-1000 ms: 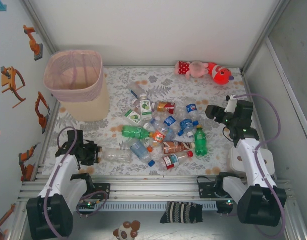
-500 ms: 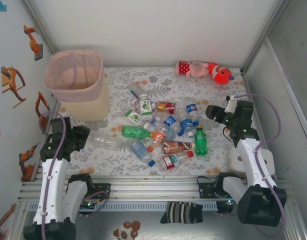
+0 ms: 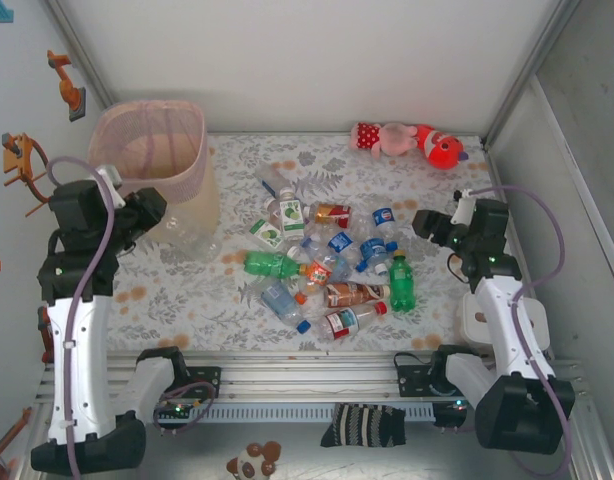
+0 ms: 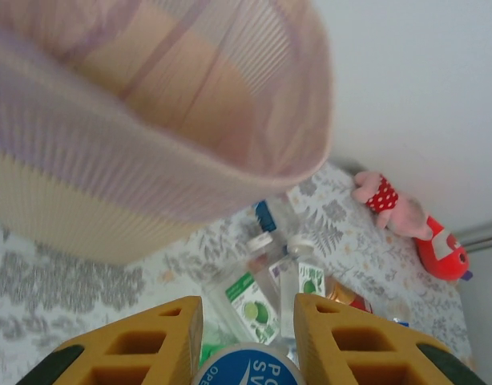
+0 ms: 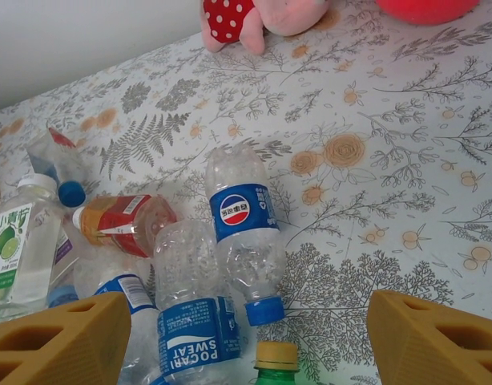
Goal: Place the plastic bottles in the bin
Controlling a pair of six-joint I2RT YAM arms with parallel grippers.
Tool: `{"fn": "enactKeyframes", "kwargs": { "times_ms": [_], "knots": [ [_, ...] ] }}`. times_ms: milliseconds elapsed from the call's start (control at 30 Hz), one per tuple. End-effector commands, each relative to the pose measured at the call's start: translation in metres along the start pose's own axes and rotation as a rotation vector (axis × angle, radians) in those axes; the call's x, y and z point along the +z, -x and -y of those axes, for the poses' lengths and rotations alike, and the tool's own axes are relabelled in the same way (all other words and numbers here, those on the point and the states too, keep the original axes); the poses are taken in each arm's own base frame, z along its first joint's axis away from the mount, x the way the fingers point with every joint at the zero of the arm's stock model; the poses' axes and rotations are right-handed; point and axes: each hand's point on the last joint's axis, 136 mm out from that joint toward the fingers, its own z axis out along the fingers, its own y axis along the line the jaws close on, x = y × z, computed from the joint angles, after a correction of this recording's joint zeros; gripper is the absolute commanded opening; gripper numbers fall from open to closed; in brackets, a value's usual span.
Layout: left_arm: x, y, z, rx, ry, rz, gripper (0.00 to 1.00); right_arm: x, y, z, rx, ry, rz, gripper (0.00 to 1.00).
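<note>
bottle (image 3: 190,233) clenched in the left gripper (image 3: 155,212) hangs just beside the bin (image 3: 190,172), so raise it over the rim before releasing; the right gripper (image 3: 424,222) idles, jaws spread.

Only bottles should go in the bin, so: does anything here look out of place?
Yes: a pink-and-red plush toy lies at the far edge of the table, beyond the scattered bottles. It is no bottle.

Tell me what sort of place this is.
Most likely a robot lab test cell, not a home: a left arm and right arm bolted to a metal rail, white panel walls, and plastic bottles strewn on a floral cloth by a pink bin.
</note>
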Motion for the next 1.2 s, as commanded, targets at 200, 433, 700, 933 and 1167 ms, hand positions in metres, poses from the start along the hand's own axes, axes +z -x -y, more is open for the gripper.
{"fn": "enactKeyframes", "kwargs": {
  "times_ms": [200,433,700,933,1167],
  "knots": [
    [-0.015,0.095,0.065,0.276,-0.138,0.215,0.00,-0.021,0.022,-0.007,-0.047,-0.024,0.046,0.76],
    [-0.009,0.157,0.086,0.349,-0.118,0.348,0.00,-0.030,0.026,-0.010,-0.066,-0.038,0.044,0.76],
    [0.032,0.196,0.091,0.412,-0.091,0.361,0.00,-0.041,0.025,-0.010,-0.077,-0.056,0.053,0.76],
    [0.093,0.194,0.063,0.485,0.002,0.234,0.00,-0.046,0.024,-0.007,-0.086,-0.081,0.058,0.76],
    [0.155,0.158,0.019,0.516,0.093,0.003,0.00,-0.045,0.022,-0.006,-0.087,-0.088,0.055,0.77]
  ]
}}
